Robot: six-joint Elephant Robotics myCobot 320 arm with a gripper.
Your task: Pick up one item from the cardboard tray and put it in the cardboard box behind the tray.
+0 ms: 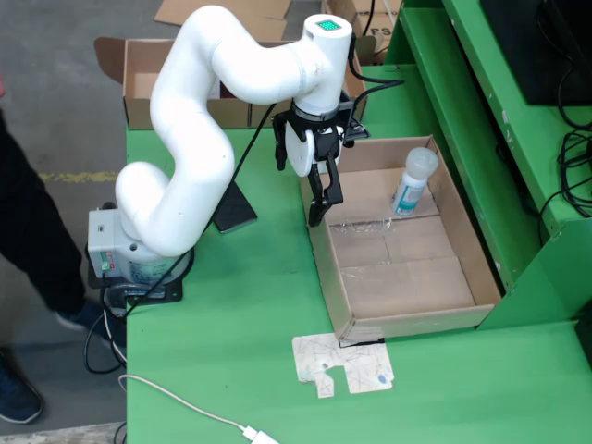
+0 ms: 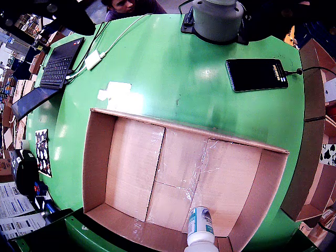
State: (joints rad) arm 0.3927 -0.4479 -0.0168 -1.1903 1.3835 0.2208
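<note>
In the fixed view, the white arm's gripper (image 1: 319, 208) hangs over the upper left edge of the cardboard tray (image 1: 462, 240); it holds nothing, but how wide its fingers stand I cannot tell. A white bottle (image 1: 413, 181) with blue label lies in the tray's upper right corner. The cardboard box (image 1: 148, 83) sits at the upper left of the frame.

On the green desk (image 1: 240, 305), the shallow brown cardboard tray (image 1: 400, 305) holds a white plastic bottle (image 1: 413, 181) in its far corner; an open cardboard box (image 1: 148, 81) stands behind.
</note>
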